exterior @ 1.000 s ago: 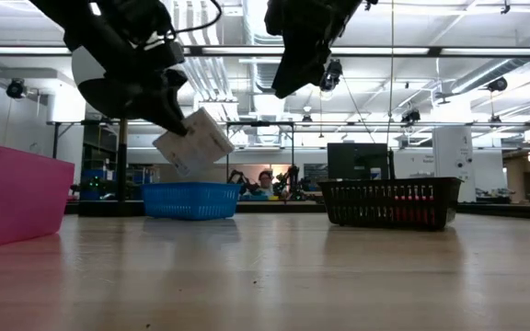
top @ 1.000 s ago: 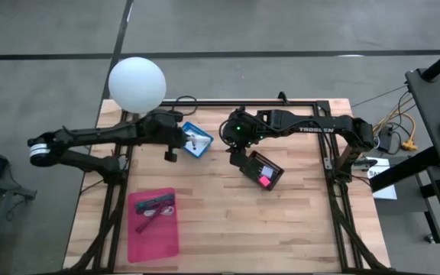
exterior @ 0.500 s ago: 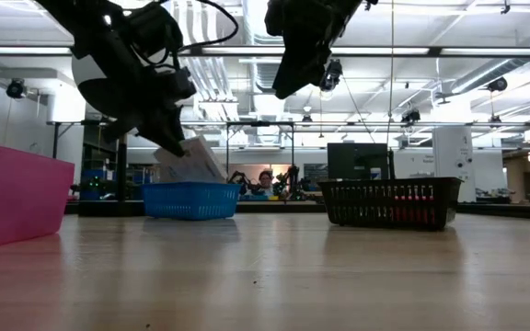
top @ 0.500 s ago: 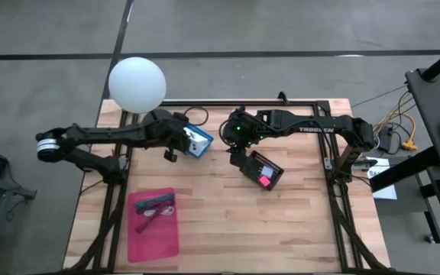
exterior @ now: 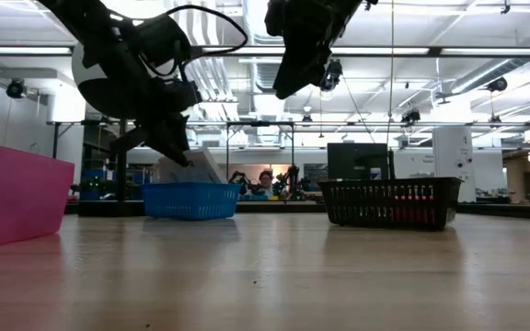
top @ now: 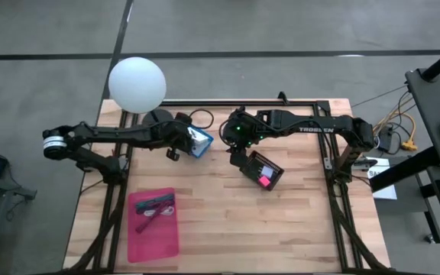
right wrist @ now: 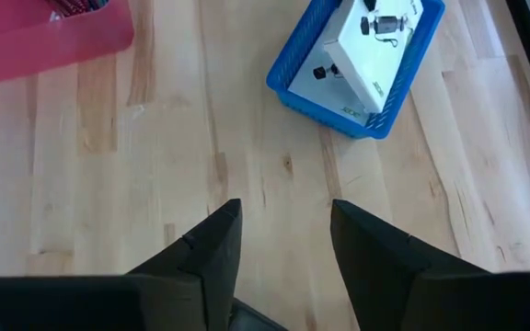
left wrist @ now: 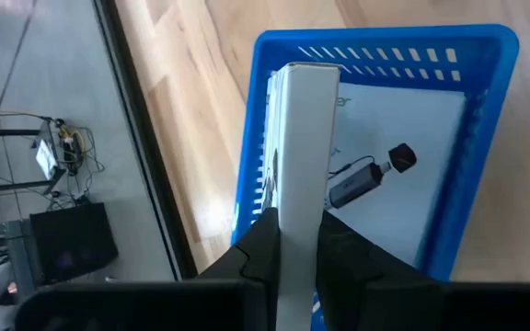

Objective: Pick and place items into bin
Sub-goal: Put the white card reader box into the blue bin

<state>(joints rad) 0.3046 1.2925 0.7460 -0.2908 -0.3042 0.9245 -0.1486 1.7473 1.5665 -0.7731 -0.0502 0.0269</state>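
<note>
**Left arm moved box over blue bin**

We carried the white box [left wrist: 300, 147] into the blue bin [left wrist: 481, 138], left gripper [left wrist: 293, 241] still clamped on it. Right gripper [right wrist: 283, 234] hung spread, empty, beside the black basket [top: 263, 171].

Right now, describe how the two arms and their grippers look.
Both arms are dark, jointed and slim. The left arm ends in a white band at its outer joint; the right arm carries pale lettering and a green light. The right gripper has two dark wedge-shaped fingers.
</note>
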